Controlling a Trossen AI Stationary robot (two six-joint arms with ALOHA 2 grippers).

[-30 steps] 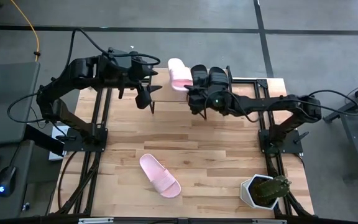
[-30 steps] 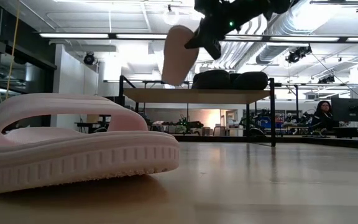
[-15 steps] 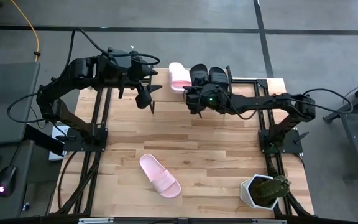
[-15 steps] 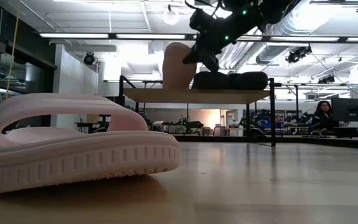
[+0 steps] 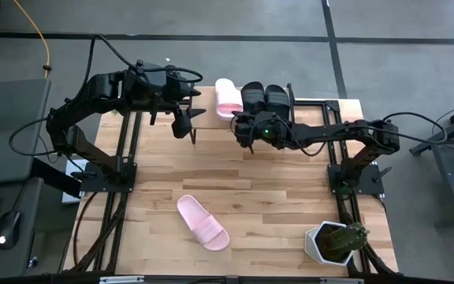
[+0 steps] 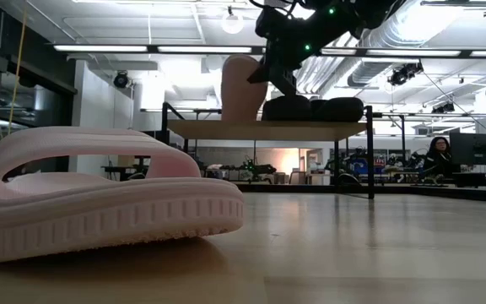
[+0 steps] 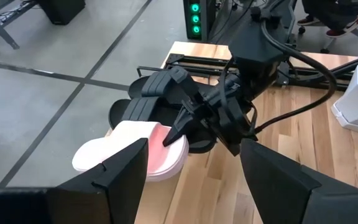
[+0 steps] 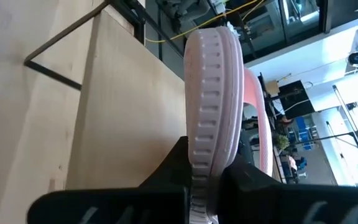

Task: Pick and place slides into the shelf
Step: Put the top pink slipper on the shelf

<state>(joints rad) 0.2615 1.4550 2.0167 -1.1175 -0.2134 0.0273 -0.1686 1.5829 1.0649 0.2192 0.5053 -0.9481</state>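
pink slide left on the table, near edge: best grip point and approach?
Grip the pink slide along one side edge of its sole, coming from above. It lies flat, sole down and diagonal, so turn the fingers to match. The right gripper holds the other pink slide that way.

Both arms are built of dark, matte black segments, each fed by loose black cables that loop off the table edges to either side. The right gripper (image 5: 243,128) carries small lit green indicator lights on its wrist housing, and its black fingers (image 8: 169,174) are smooth and wedge-shaped; a thick black cable runs along the forearm behind it. The left gripper (image 5: 186,120) has two broad, flat, angular black fingers (image 7: 284,180) with bevelled edges, and its wrist bristles with short black protrusions.
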